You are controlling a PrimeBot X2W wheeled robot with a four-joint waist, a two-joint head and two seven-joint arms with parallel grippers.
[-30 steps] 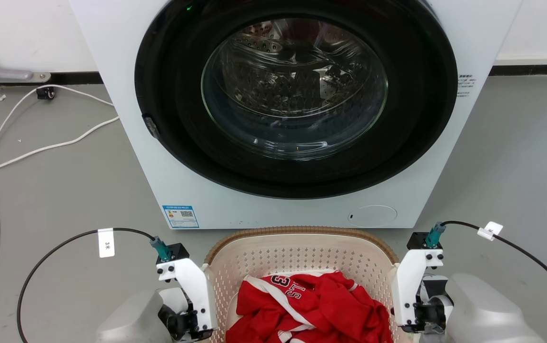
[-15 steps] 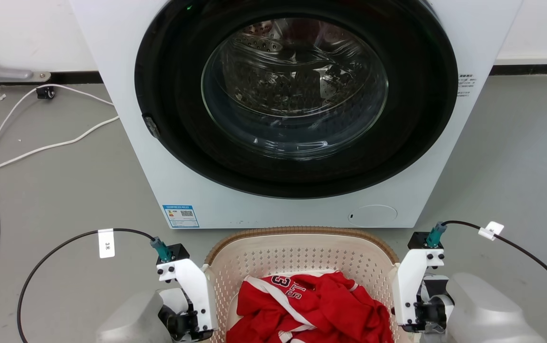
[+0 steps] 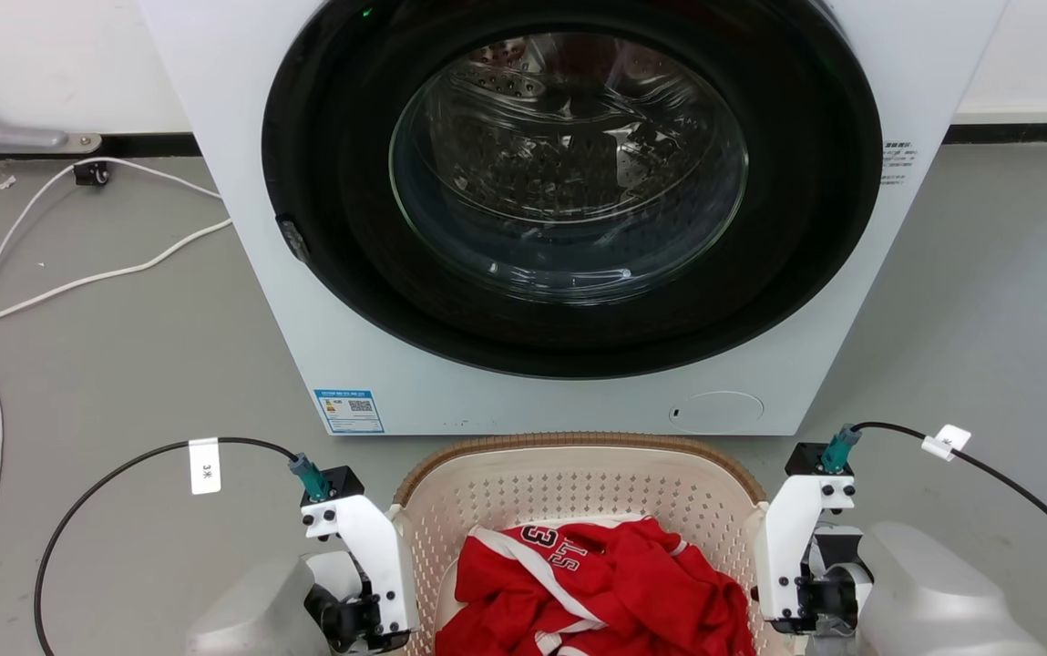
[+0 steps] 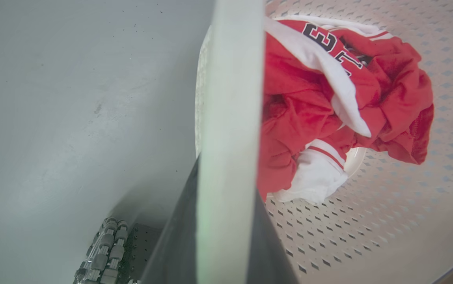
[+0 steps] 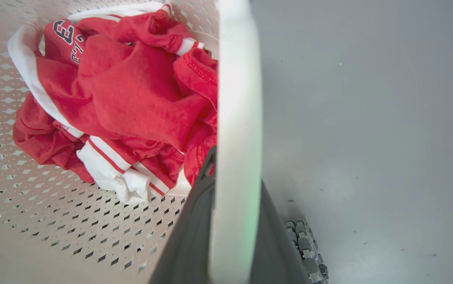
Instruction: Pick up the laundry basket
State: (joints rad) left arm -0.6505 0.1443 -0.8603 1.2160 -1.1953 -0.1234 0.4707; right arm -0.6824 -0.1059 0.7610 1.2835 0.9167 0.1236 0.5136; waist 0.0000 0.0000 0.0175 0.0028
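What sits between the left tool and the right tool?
A cream-white perforated plastic laundry basket with a crumpled red-and-white jersey inside it, seen in the head view.

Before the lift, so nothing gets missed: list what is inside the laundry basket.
A crumpled red jersey with white trim and black numerals lies in the laundry basket. Its perforated floor shows around it; anything beneath the jersey is covered.
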